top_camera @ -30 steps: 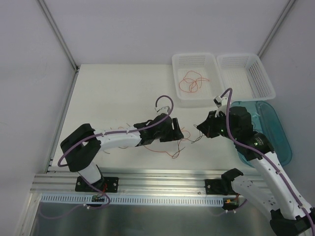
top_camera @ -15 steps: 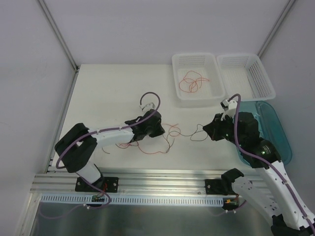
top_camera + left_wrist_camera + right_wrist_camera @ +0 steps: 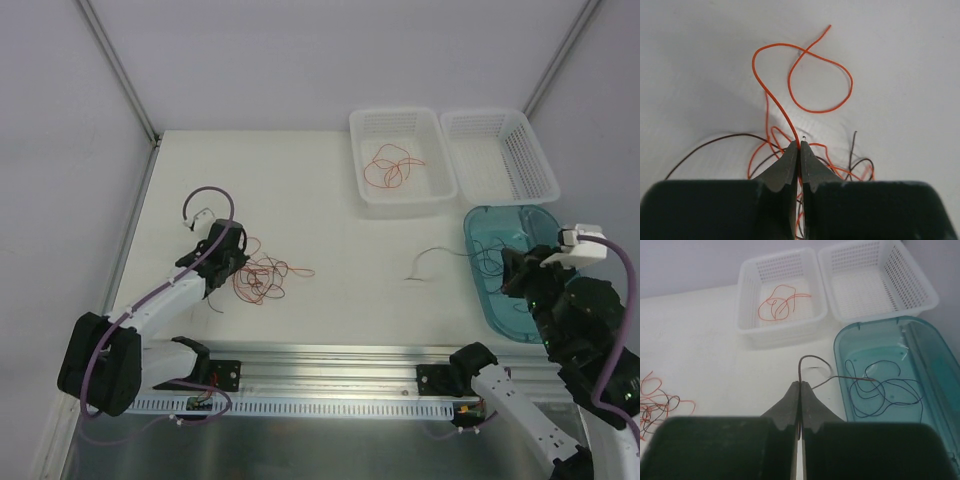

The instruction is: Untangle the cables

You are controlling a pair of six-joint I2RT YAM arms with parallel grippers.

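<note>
The tangle of wires (image 3: pixel 262 278) lies at the left-centre of the table (image 3: pixel 320 220) in the overhead view, a loose clump of orange and dark curls spreading out toward the right. From it, I see one orange wire (image 3: pixel 771 95) rise toward the top of the left wrist view. It bends into an open loop at upper centre, and its free end points up and right.

The left pincer (image 3: pixel 799 146) has its tips pressed together on that orange wire, right at the edge of the clump. A thin dark wire (image 3: pixel 430 256) stretches left to right across the table's right half. Its left end curls down, and its right end reaches toward the teal tray (image 3: pixel 578 300).

In the right wrist view, the right pincer (image 3: pixel 800 385) is pinching this wire, which hooks up and over to the right. Dark loops (image 3: pixel 880 390) lie inside the tray. An orange strand (image 3: pixel 388 168) lies curled in the white basket (image 3: pixel 440 185) at upper centre, with a second white basket (image 3: pixel 500 150) beside it.

The left arm (image 3: pixel 160 300) lies low, reaching from lower left up to the clump. The right arm (image 3: pixel 590 330) is folded at lower right, its wrist over the tray's near end and pointing toward the upper left.
</note>
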